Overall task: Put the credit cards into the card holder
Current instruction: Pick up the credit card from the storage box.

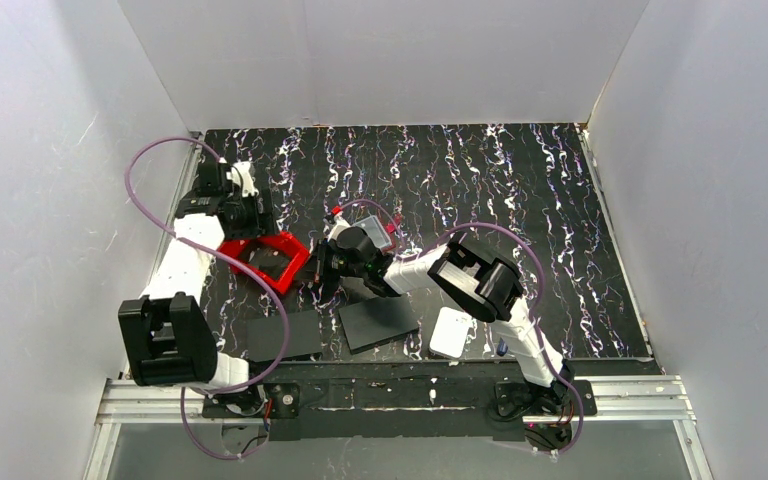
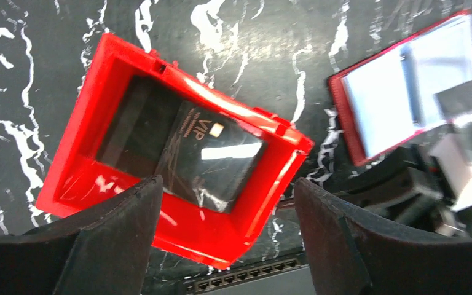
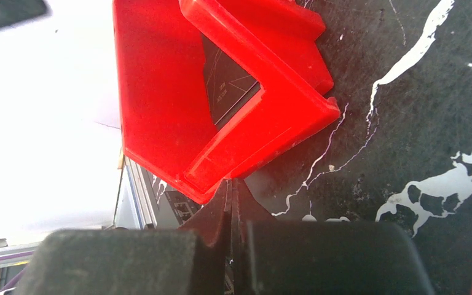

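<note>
**Card pick-up, overhead and wrist views; positions are given from the red bin (image 2: 74, 141).** A dark card (image 2: 212, 157) lettered VIP lies flat on the bin floor, lined up with the walls and resting over what looks like a second dark card. It is not yet in the holder (image 2: 381, 98). The holder lies open just off the bin's right corner, pale inner leaves up, partly under the right arm. The left gripper (image 2: 227, 184) hangs above the bin's far wall, jaws spread wide with nothing between them and one finger to each side of the card, a stance suited to reaching down into the bin. The right gripper (image 3: 230, 190) is clenched and empty, its tips just outside a corner of the bin. It probably stands there to stop the light bin from sliding while the other arm works, though contact cannot be told. The open holder would spare an opening step. A card flat on the floor offers little edge to pinch, so a wall may be needed to tip it. Two black sheets (image 1: 380, 320) and a white pad (image 1: 452, 332) lie nearer the arm bases than the bin, apart from it.
</note>
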You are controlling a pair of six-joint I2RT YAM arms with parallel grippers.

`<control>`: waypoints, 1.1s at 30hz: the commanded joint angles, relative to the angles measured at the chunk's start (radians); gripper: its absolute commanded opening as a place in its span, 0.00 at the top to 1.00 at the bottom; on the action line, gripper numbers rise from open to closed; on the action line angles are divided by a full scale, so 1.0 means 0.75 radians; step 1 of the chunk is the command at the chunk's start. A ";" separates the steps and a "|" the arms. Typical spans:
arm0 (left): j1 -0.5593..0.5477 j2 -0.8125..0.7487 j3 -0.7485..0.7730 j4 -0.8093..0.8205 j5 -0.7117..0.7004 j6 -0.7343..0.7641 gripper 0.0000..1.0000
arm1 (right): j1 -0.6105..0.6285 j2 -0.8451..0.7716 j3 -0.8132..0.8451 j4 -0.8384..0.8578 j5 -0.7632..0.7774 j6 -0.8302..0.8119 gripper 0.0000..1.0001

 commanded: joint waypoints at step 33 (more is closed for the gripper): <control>-0.137 0.530 0.100 -0.173 -0.024 0.162 0.52 | -0.019 -0.016 0.020 0.072 -0.044 0.000 0.99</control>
